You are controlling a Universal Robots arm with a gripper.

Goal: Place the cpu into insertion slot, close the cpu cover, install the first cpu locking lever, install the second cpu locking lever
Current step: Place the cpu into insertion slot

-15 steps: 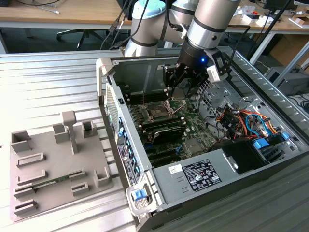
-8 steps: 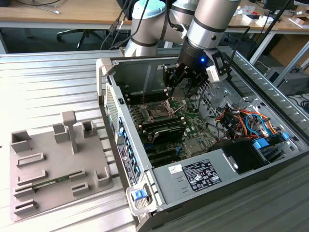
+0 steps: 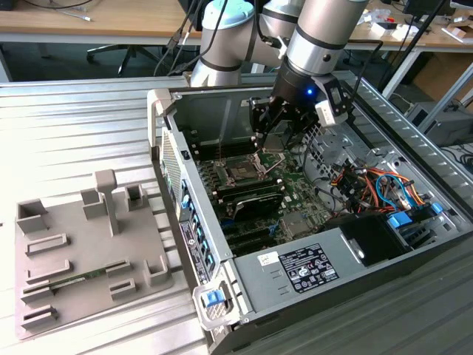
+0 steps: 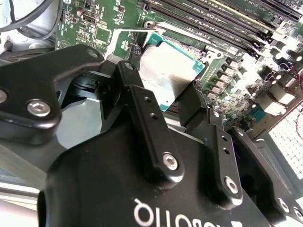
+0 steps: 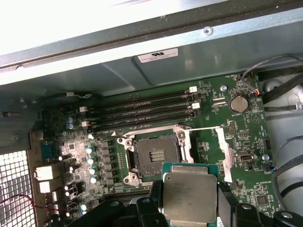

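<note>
Clenched on the cpu point(image 5: 190, 196), the hand point(image 3: 275, 132) hangs inside the open case point(image 3: 166, 140), low over the motherboard point(image 5: 241, 137). In the second wrist view its two black fingers point(image 4: 142, 109) press on opposite edges of the chip, which lies flat between them with its dull silver top showing and a thin green rim around it. The cpu is in the air, not seated: in the first wrist view it sits just to one side of the slot point(image 5: 156, 155), whose dark square bed of contacts lies bare inside its silvery frame. The cover point(image 5: 224, 153) stands raised off the slot at the side, seen nearly edge-on as a pale metal strip. Rows of memory sticks point(image 5: 142, 106) run along the far side of the slot, and a coin cell point(image 5: 239, 103) sits near the board's corner. In the exterior view the case lies on its side on a ribbed metal surface point(image 3: 74, 126), and a grey tray point(image 3: 81, 244) of blocky holders rests on that surface toward the exterior view's left, well apart from the hand.
</note>
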